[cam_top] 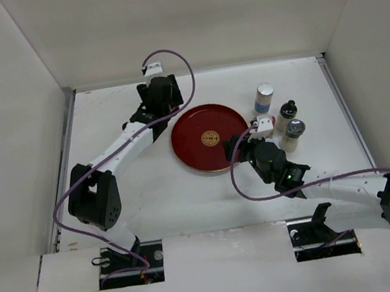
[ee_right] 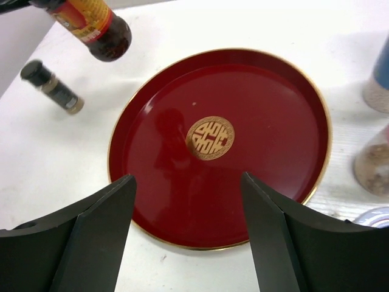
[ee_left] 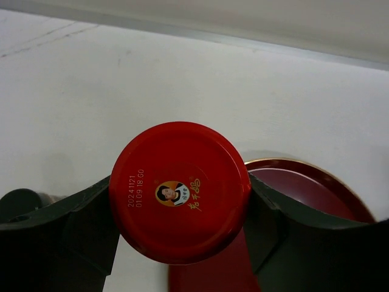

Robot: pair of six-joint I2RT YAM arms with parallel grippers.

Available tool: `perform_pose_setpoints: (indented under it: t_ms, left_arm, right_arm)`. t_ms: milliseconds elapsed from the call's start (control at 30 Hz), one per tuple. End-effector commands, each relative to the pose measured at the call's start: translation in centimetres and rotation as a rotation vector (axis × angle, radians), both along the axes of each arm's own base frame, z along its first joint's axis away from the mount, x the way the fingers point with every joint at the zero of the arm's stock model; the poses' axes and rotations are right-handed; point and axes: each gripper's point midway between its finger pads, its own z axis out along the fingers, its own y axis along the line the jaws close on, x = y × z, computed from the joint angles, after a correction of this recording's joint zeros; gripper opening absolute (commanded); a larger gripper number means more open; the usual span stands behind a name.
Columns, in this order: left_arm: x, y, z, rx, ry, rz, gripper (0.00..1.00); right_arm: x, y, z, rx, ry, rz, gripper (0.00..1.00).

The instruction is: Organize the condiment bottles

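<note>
Left gripper (ee_left: 182, 210) clamps a red-capped jar (ee_left: 180, 191) above the white table (cam_top: 137, 198) beside the dark-red tray (cam_top: 210, 138), while the right gripper (ee_right: 188, 213) hangs wide open, empty, over the tray's near rim.

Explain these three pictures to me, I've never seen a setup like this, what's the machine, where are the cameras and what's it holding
Two robot arms work at a white table. One picture looks down from overhead; the other two come from cameras on each wrist. The left gripper is clamped on a red-capped jar, held beside the red tray. The right gripper is open and empty, pointing at that tray. Right of the tray stand a blue-banded white bottle, a black-capped jar and a grey-capped shaker.
</note>
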Motion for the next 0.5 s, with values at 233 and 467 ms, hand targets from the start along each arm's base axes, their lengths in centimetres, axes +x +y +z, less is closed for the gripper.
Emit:
perform_pose_setpoints:
  t_ms: [233,467]
  left_arm:
    - [-0.5,-9.0,6.3,-0.129,-0.192,-0.165,0.40]
    - [0.4,-12.0,2.9,-0.111,-0.159,-0.206,0.40]
  right_arm:
    - [0.9,-4.7,3.2,0.131,-0.086,-0.189,0.83]
    - [0.9,-4.9,3.4,0.145,-0.088,-0.187,0.83]
